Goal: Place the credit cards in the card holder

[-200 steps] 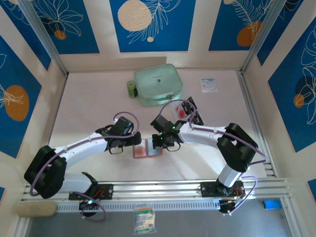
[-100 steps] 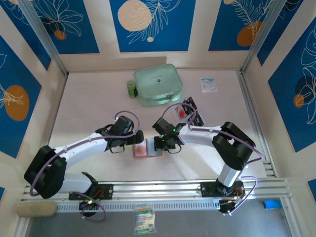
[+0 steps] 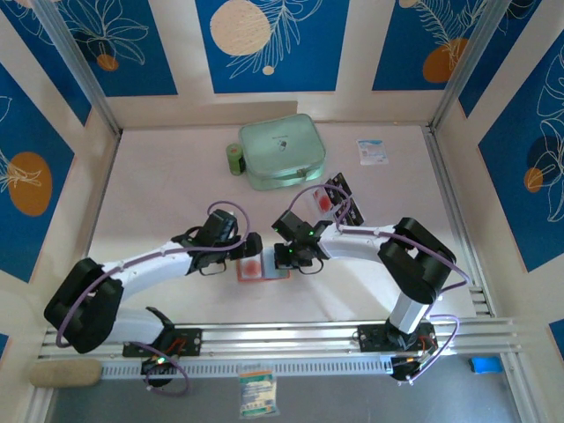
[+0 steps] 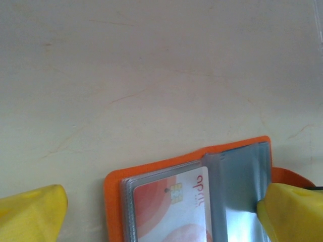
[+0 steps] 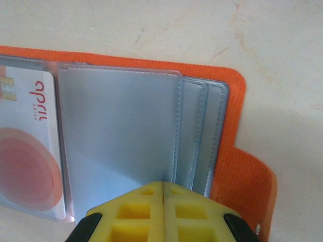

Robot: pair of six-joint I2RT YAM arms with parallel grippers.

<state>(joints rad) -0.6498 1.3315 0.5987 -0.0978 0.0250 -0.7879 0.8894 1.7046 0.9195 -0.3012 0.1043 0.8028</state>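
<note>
Card holder: lying open on the table between the two grippers, orange cover down, clear sleeves up.
Inside it: one white card with red rounds and a chip sits in a sleeve; the grey sleeves beside it look bare.
Left gripper: jaws spread wide over the holder, gripping nothing.
Right gripper: fingers pressed tight together at the sleeves' edge; can't tell whether a sleeve is pinched.
Loose cards: dark stack just beyond the right arm, partly hidden by it, count unclear.
Green case: shut, at the back, contents hidden.
Cut off: the holder's near part in the left wrist view.
</note>
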